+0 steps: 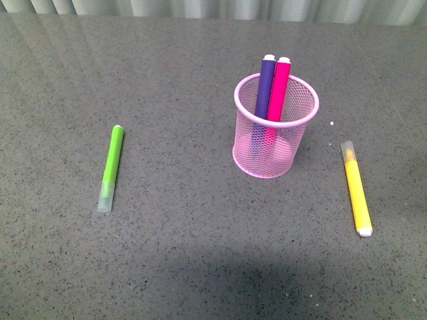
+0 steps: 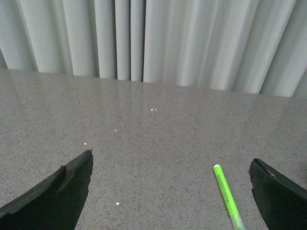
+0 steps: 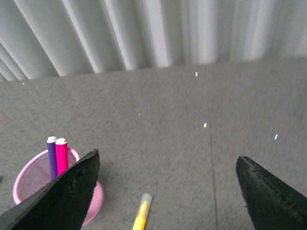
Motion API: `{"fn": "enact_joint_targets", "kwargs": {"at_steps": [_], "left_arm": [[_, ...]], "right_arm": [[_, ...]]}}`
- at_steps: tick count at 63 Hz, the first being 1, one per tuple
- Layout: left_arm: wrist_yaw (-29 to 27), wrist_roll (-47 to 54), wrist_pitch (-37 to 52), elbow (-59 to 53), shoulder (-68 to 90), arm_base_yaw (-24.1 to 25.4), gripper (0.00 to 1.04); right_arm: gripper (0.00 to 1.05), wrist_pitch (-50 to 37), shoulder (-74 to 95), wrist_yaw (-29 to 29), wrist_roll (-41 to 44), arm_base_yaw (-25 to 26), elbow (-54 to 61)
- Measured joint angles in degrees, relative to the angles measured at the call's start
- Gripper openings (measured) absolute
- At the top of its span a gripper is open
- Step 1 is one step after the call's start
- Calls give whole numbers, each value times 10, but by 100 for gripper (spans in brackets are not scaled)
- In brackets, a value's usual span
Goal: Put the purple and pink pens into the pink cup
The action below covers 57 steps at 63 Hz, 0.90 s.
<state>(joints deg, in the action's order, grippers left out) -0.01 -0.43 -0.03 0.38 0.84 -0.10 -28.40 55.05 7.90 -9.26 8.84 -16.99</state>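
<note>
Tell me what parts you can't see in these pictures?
- Front view: neither arm shows.
- Purple pen and pink pen: lower ends blurred behind the pink cup mesh.
- Left wrist view: green marker cut off by the edge.
- Right wrist view: yellow marker cut off; a gripper finger hides part of the cup.

open tabletop (image 1: 200,253) all round, pink cup (image 1: 275,143) upright mid-table, green marker (image 1: 111,168) left, yellow marker (image 1: 357,189) right

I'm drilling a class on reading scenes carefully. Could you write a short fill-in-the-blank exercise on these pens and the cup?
1. The purple pen and pink pen stand inside the ____ cup.
2. The pen lying left of the cup on the table is ____.
3. The yellow pen lies to the cup's ____.
4. The number of pens in the cup is ____.

Missing words: pink; green; right; two
</note>
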Motion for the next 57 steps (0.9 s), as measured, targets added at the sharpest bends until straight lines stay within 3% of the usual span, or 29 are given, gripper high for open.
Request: {"fn": "enact_joint_targets", "kwargs": {"at_steps": [3, 7, 21, 24, 30, 57], "left_arm": [[0, 0, 0, 0, 0, 0, 97], [0, 0, 0, 0, 0, 0, 97], [0, 0, 0, 0, 0, 0, 97], [0, 0, 0, 0, 0, 0, 97], [0, 0, 0, 0, 0, 0, 97], [0, 0, 0, 0, 0, 0, 97]], "right_arm": [[75, -86, -7, 0, 37, -7, 38], [64, -112, -29, -7, 61, -14, 57], [28, -94, -95, -28, 82, -36, 101], [17, -83, -117, -67, 85, -63, 111], [2, -65, -148, -74, 91, -84, 122], [3, 10, -273, -79, 90, -87, 158]]}}
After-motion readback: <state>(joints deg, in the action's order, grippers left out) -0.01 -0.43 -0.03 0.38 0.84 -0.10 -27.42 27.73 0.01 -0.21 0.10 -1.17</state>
